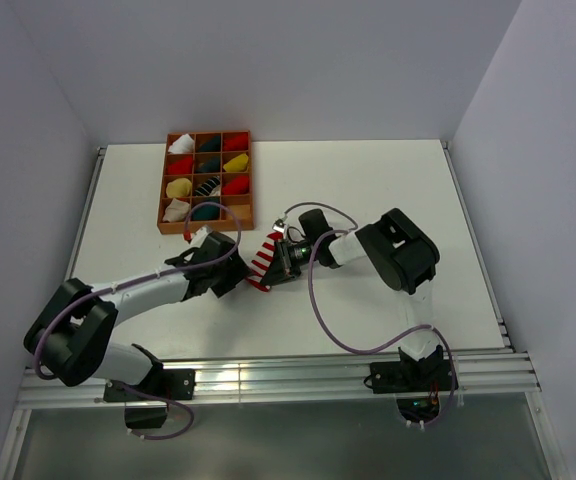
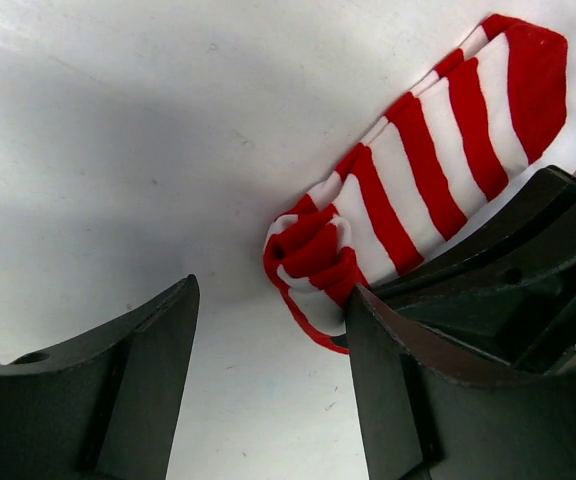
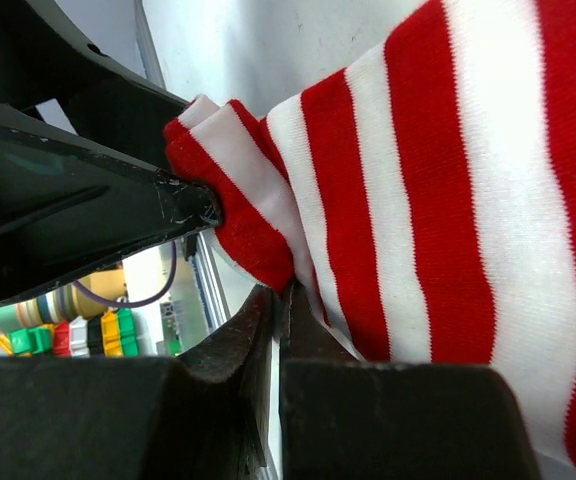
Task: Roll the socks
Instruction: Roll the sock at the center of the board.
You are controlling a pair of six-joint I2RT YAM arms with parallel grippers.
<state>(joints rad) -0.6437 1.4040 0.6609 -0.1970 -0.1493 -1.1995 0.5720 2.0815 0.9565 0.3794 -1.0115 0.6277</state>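
1. Red-and-white striped knitted sock (image 2: 438,150): lying at the centre of the top view on the white tabletop (image 1: 388,200), between the two pincers. Its lower-left end is curling into a small, loose roll (image 2: 308,255).
2. Left gripper (image 2: 268,380): standing with its jaws apart and gripping nothing. One dark finger is touching the rolled end, and the other is hanging over bare table at the lower left of its wrist view.
3. Right gripper (image 3: 278,310): holding its jaws together, apparently nipping the sock's long edge just beside the roll. How much cloth is caught cannot be told.
4. Orange compartmented tray (image 1: 164,195): sitting at the upper left of the top view, close beside the work and carrying rolled bundles.
5. Stage, as judged: rolling is only beginning, and most of the sock is lying flat.
6. Hazards, as judged:
   - The loose roll is risking unwinding if the nip slips off the thin edge.
   - The open finger may end up pushing the sock along the smooth table rather than turning it.
   - The two pincers are crowding one spot, so a knock between them is looking possible.
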